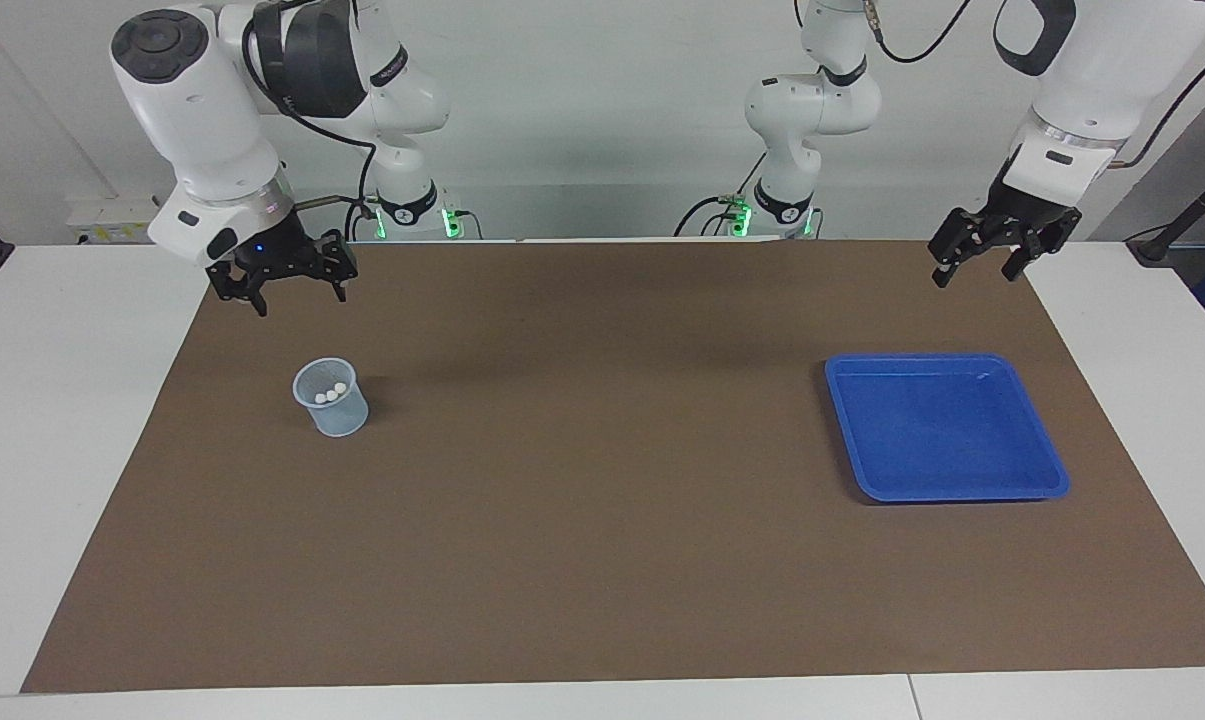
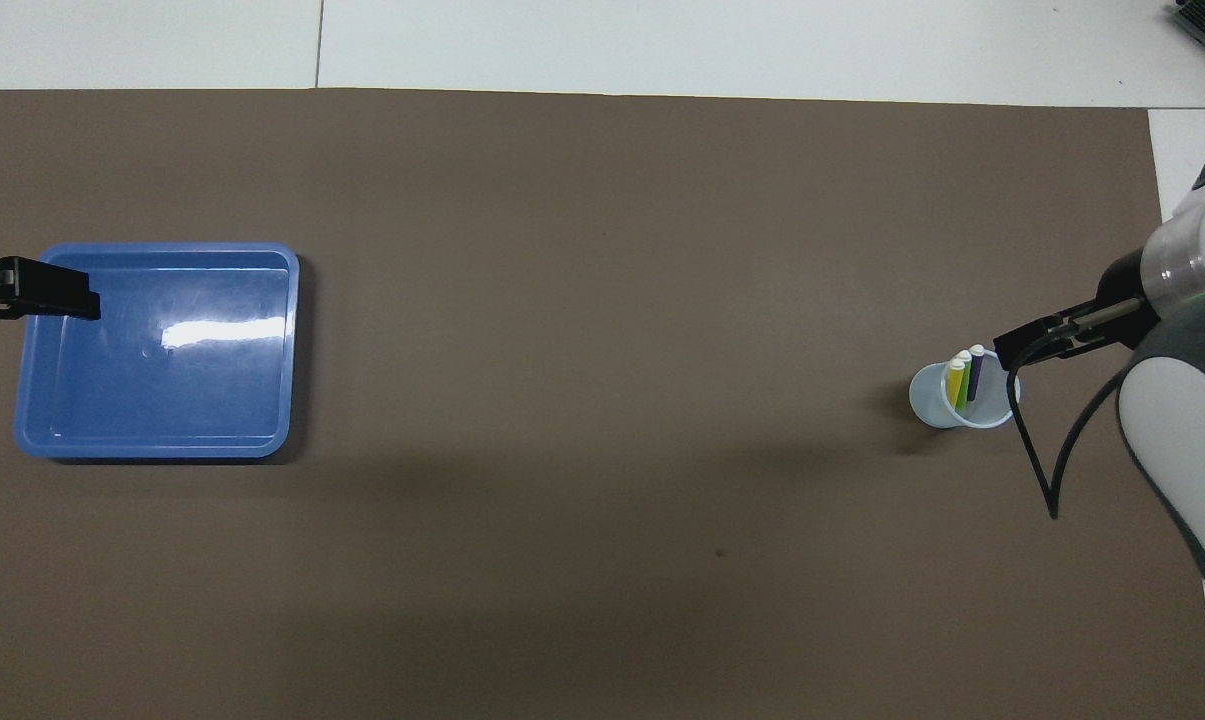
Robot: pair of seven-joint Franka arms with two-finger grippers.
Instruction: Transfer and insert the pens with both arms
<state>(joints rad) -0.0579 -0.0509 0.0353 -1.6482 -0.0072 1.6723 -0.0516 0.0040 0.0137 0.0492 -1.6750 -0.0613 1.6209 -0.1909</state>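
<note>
Facing view: the pens (image 1: pixel 331 393) stand in a pale cup (image 1: pixel 332 398) on the bench (image 1: pixel 602 560), toward the right arm's end. The right gripper (image 1: pixel 280 283) and left gripper (image 1: pixel 982 262) hang released, holding nothing. Overhead view: yellow, green and purple pens (image 2: pixel 964 377) show inside the cup (image 2: pixel 962 397); a blue tray (image 2: pixel 157 350) lies well apart.

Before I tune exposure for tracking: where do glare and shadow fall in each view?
Overhead view: a bright white glare streak on the blue tray floor, and a broad soft shadow band on the brown mat. Facing view: no glare on the tray; a small shadow beside the cup holding the pens.
</note>
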